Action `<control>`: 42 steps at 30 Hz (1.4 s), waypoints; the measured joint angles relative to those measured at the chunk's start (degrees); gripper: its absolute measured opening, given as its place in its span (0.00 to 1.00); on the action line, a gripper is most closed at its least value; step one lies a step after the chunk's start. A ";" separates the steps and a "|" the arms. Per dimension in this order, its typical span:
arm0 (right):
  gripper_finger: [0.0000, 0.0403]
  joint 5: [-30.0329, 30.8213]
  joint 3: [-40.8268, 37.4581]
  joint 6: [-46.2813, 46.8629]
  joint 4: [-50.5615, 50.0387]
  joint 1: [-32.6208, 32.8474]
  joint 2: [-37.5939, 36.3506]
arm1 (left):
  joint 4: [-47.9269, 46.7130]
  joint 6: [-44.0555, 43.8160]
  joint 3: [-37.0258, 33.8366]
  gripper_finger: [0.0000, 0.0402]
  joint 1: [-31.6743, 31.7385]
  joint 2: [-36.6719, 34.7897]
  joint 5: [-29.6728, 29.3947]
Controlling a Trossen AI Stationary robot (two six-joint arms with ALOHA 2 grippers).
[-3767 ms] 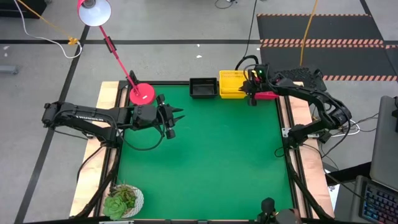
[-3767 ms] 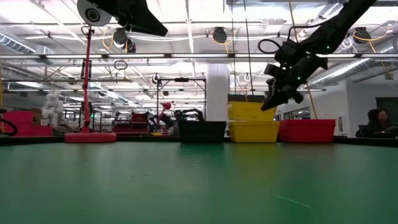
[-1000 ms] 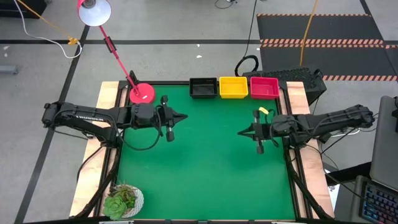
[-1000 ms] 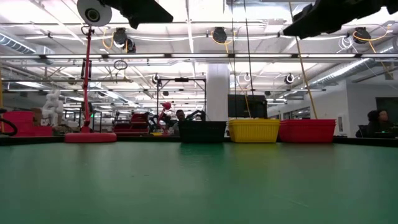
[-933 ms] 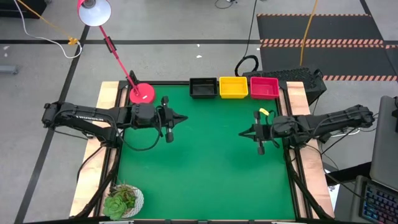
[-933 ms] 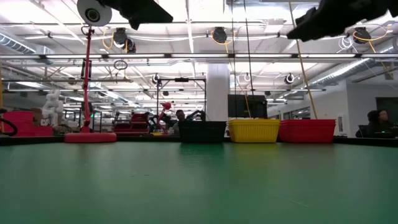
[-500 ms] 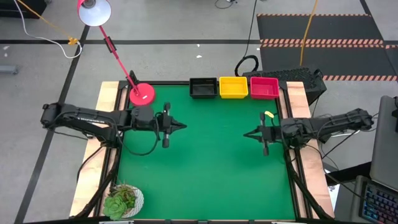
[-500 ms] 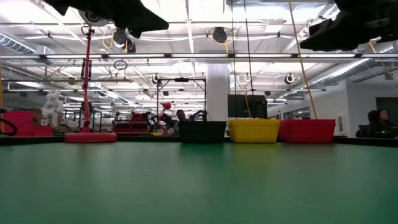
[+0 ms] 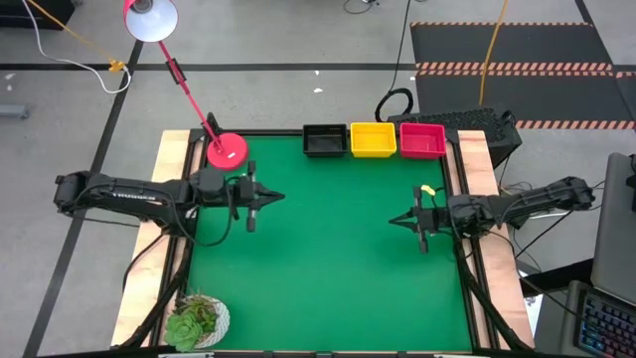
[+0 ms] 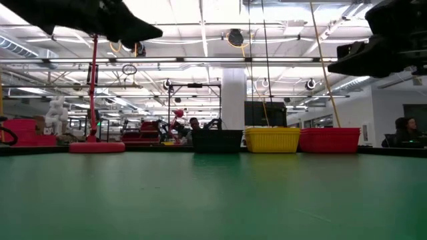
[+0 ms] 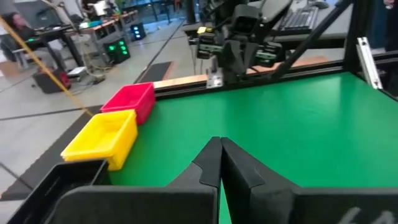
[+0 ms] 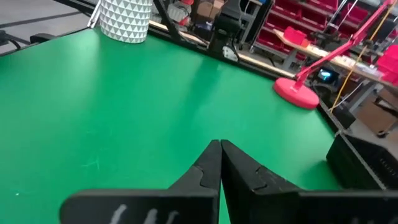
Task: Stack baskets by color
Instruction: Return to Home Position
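Observation:
Three baskets stand side by side in a row at the table's far edge: black (image 9: 325,140), yellow (image 9: 373,139) (with a second yellow one inside it) and red-pink (image 9: 422,139). Each rests on its bottom on the green mat, as the low view shows for the black (image 10: 217,141), yellow (image 10: 272,140) and red-pink (image 10: 330,140) ones. My left gripper (image 9: 279,196) hovers over the mat's left part, shut and empty, pointing right. My right gripper (image 9: 391,221) hovers over the right part, shut and empty, pointing left. Both are well short of the baskets.
A pink lamp base (image 9: 228,150) sits at the far left corner, its stem leaning out past the table. A potted plant (image 9: 196,320) stands at the near left corner. The green mat (image 9: 328,268) between the two grippers lies bare.
Both arms have drawn back. My left gripper has gone toward the table's left edge, my right gripper toward the near edge. The left one has closed and stayed empty, the right one has let go of a yellow basket and shut again. A second yellow basket has gone down into the yellow one.

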 joint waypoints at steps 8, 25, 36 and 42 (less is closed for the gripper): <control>0.00 -0.12 -3.64 0.95 2.22 0.00 -0.98 | 3.61 -3.50 -6.47 0.02 1.32 -5.22 -0.14; 0.00 -1.14 -7.64 -3.30 9.50 -1.40 -3.47 | 13.47 -4.72 -15.27 0.01 1.16 -5.49 3.94; 0.00 -1.25 -7.75 -3.85 9.03 -1.60 -6.92 | 15.14 -6.07 -23.03 0.01 1.32 -12.05 2.20; 0.00 -1.14 -7.82 -4.68 7.80 -1.60 -8.37 | 15.18 -6.47 -27.97 0.01 1.32 -19.38 1.94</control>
